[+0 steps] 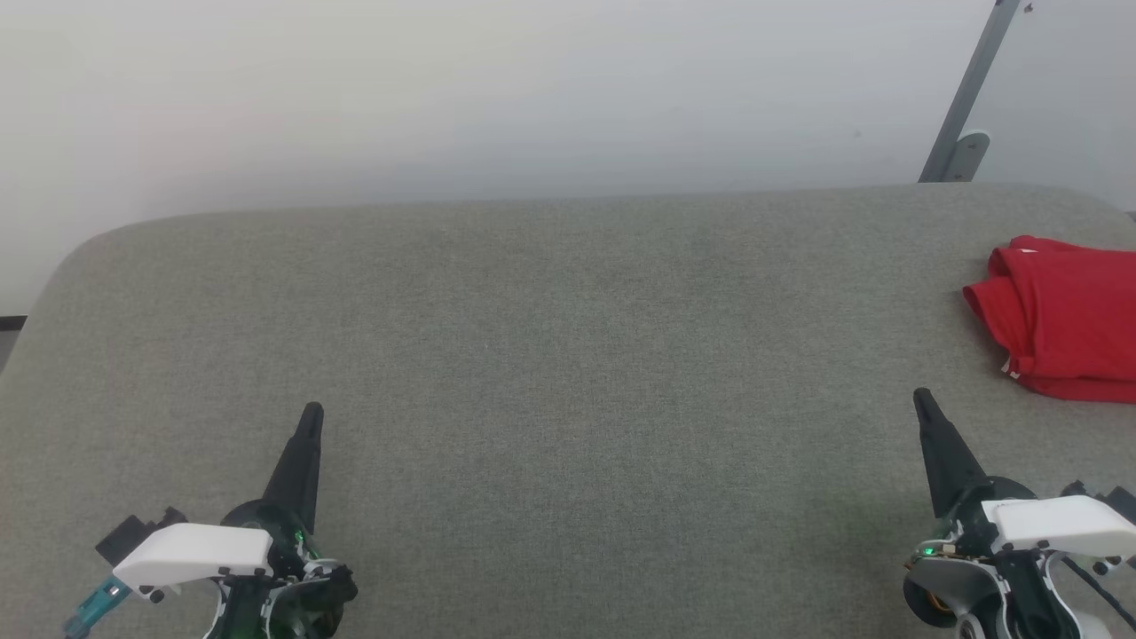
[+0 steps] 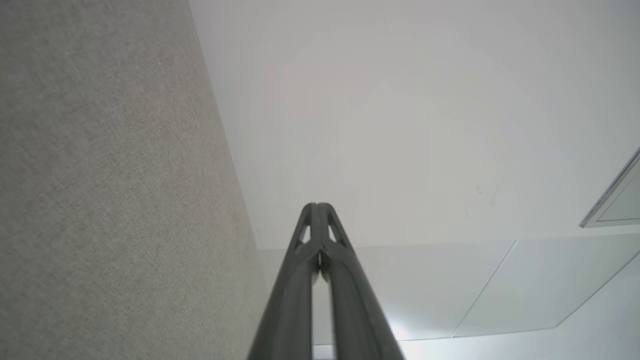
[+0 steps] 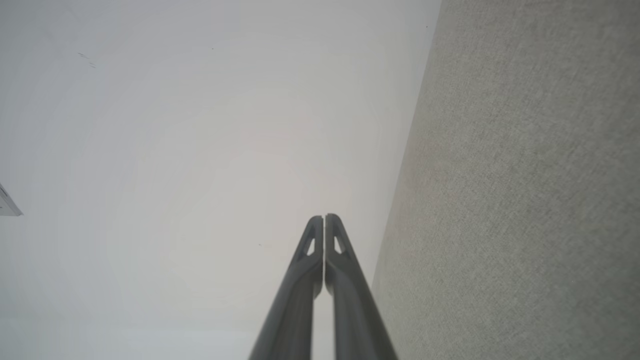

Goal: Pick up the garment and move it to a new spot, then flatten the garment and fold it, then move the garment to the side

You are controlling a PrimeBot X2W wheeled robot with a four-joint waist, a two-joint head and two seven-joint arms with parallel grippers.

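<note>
The garment (image 1: 1065,315), bright red, lies folded in a compact stack at the far right of the grey fabric table (image 1: 568,355), partly cut off by the head view's right edge. My left gripper (image 1: 311,414) rests at the lower left, shut and holding nothing, far from the garment. At the lower right my right gripper (image 1: 921,397) is shut too, empty, a short way in front and to the left of the garment, not touching it. Each wrist view looks along shut fingertips: left gripper (image 2: 317,205), right gripper (image 3: 324,217), pointing past the table edge toward a pale wall.
A grey metal post (image 1: 967,98) with a bracket stands behind the table's far right corner. The table's far edge (image 1: 532,202) meets a pale wall. A panel's corner (image 2: 612,197) shows at the right of the left wrist view.
</note>
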